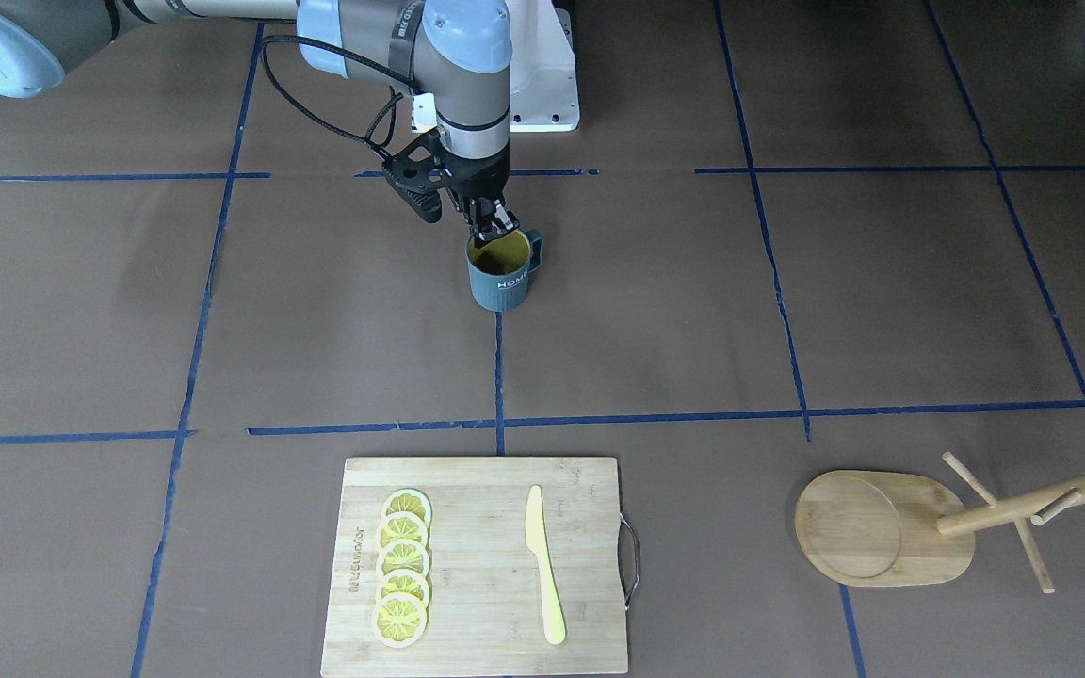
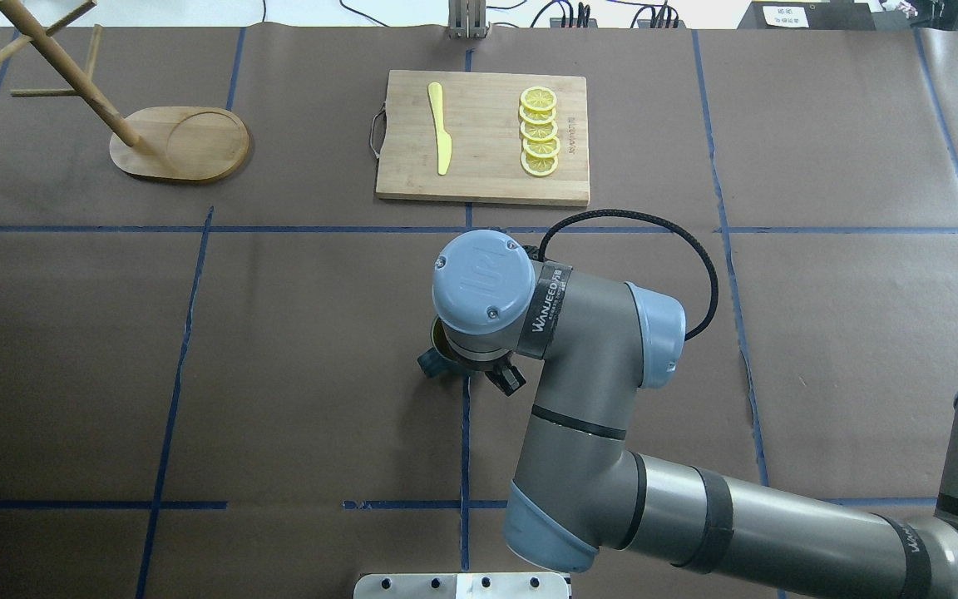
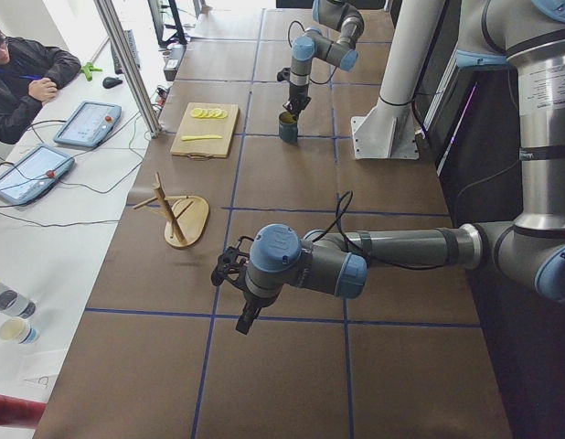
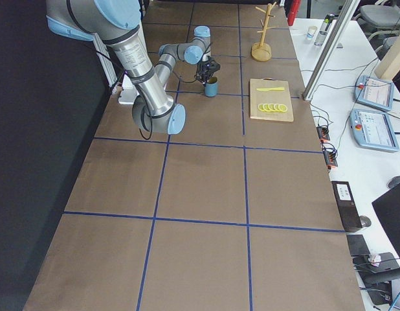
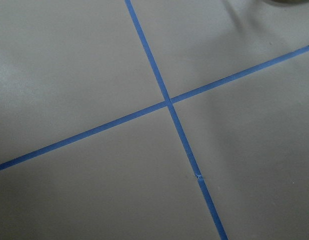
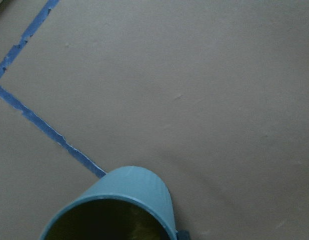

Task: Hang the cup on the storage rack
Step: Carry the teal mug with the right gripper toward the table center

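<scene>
A long table covered in brown paper [image 4: 200, 181], marked into squares by blue tape lines [image 4: 206, 220], runs away from the viewer. At upper left, the grey right robot arm with pale blue joints [image 4: 151, 91] bends at an elbow and reaches over the table. Its black right gripper [image 4: 207, 75] points down, meeting the rim of an upright dark teal cup [image 4: 211, 88]. Near the cup, towards the table's right edge, lies a rectangular bamboo cutting board [image 4: 272, 98] carrying a row of yellow lemon slices [image 4: 272, 107] and a flat yellow knife [image 4: 270, 89]. Farther back stands a light bamboo storage rack with thin pegs [image 4: 261, 52]. A white side bench [image 4: 381, 168] holds two grey control tablets [image 4: 371, 91].
</scene>
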### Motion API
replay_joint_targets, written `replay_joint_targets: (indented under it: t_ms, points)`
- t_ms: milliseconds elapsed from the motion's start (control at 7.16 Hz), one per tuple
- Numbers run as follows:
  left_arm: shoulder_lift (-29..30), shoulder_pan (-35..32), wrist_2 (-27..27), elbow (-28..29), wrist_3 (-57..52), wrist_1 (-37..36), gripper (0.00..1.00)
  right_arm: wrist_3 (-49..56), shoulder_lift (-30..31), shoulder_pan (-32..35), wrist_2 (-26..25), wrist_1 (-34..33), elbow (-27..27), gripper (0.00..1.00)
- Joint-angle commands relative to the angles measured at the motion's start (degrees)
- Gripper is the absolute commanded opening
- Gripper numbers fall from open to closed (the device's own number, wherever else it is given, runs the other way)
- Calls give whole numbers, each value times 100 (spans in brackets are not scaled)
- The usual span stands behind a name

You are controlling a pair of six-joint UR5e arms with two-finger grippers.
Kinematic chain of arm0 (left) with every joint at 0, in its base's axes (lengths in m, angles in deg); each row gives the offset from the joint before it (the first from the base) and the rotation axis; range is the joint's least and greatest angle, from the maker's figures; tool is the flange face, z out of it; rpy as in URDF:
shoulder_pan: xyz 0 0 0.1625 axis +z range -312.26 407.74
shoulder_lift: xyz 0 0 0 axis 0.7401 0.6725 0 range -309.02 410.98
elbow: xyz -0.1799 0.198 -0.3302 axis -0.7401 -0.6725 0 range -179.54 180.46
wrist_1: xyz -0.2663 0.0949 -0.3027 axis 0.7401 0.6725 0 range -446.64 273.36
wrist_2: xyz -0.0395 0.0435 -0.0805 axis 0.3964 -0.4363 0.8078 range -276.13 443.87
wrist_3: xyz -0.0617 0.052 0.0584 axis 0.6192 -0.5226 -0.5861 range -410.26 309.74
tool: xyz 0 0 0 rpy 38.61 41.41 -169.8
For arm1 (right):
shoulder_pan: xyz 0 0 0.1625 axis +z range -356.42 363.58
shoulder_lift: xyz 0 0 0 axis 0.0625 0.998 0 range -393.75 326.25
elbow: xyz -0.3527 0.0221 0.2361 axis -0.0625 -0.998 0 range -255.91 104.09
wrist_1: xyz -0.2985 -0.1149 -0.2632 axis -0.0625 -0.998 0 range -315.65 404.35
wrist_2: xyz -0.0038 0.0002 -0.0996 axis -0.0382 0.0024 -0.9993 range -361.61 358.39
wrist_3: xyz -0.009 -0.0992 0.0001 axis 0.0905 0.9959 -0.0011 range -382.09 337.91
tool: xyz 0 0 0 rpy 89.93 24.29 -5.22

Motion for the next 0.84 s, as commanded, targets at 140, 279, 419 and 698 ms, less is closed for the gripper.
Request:
replay_joint_targets:
  t_ms: [140,279,419,698]
  points:
    - [0,0,0,0,2,0,100,57,-58,1,2,0,-134,77]
    - [0,9,0,0,2,0,100,136,-50,1,2,0,-99,100]
    - [0,0,0,0,-7,0,100,467,-41,44,2,-26,84,100]
    - [157,61,-17,8,11,-52,100,1528,47,482,63,-785,838,100]
